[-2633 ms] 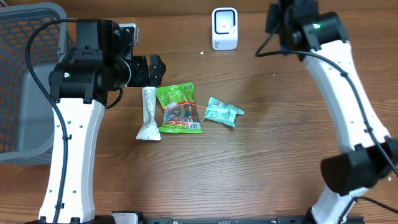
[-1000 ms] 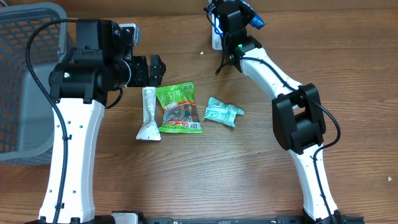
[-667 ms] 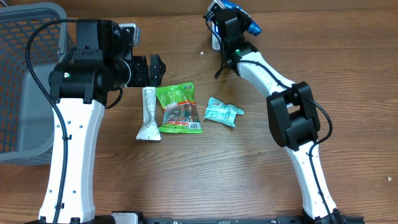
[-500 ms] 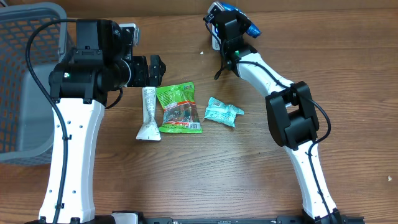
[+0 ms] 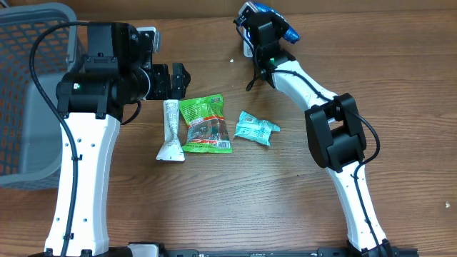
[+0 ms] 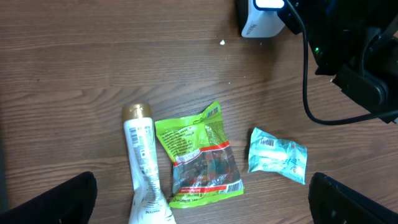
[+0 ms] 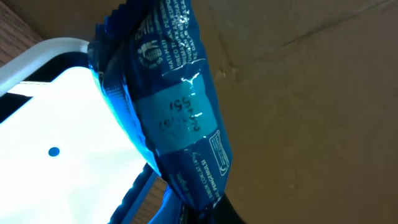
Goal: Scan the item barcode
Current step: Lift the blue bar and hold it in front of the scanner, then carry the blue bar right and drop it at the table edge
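1. Brown wood-grain desk. A grey mesh basket sits at the left edge of the overhead view.
2. Change noted: the right arm has swung from the upper right of the frame to the scanner at top centre. It has held there with only slight movement over the last half second. Judgement: the item is being presented and the scan step is in hand.
3. Right tool: clamped fully closed on one end of the blue packet. The packet hangs just in front of the scanner's lit white face. Contact between them cannot be told.
4. Left tool: spread to its widest and empty, hovering above the items at centre left.
5. Materials:
   - The blue packet is glossy, crinkled foil with a paler printed panel. No barcode is discernible in the wrist view, so its facing toward the scanner is unconfirmed.
   - The scanner is smooth white plastic with rounded corners.
6. Lying on the desk, well apart from the scanner:
   - a white tube with a gold cap;
   - a flat green pouch touching the tube;
   - a crumpled teal packet just to the right.
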`<state>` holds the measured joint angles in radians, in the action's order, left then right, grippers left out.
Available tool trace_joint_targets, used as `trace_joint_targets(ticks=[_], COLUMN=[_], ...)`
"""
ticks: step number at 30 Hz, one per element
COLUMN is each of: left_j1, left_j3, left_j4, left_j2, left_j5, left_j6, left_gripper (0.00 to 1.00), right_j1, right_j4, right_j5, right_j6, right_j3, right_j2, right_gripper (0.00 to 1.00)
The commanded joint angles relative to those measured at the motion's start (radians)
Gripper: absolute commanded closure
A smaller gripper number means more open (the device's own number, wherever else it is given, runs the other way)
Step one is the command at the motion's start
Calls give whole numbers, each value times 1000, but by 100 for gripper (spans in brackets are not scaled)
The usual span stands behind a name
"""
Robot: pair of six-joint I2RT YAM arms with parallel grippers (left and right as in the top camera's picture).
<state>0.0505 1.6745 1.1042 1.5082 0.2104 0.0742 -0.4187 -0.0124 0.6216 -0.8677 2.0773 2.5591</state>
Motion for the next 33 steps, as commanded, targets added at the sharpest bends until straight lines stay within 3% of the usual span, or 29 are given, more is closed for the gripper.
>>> trace_joint_targets(ticks=[1,8,12,15,18,24,29,33], left_j1=[2,2,2,2,2,2,2,2], left_j3=[15,15,15,15,15,15,15,15], left_j4=[-1,-1,-1,-1,-1,-1,-1,-1], left_j2=[4,4,4,4,4,4,4,4], left_j5=[16,16,16,16,16,16,16,16], left_j6=[-19,-19,-19,-19,-19,-19,-19,-19], left_gripper=[0,0,0,0,0,0,0,0], right_j1=[2,0,-19,-55,-64,63,244,427], right_j4=[29,217,465,760,1039,1412,1458,1453], right_j5=[45,57,26,26,-22,-105,-191,-234], right_j6=[7,111,213,441,761,1198,1260,1558], right_j3=[17,17,17,18,18,16,-43,-125], right_j2=[-68,-249,-377,-473,-542,-559,-549,-549], right_gripper=[96,96,96,96,96,96,96,96])
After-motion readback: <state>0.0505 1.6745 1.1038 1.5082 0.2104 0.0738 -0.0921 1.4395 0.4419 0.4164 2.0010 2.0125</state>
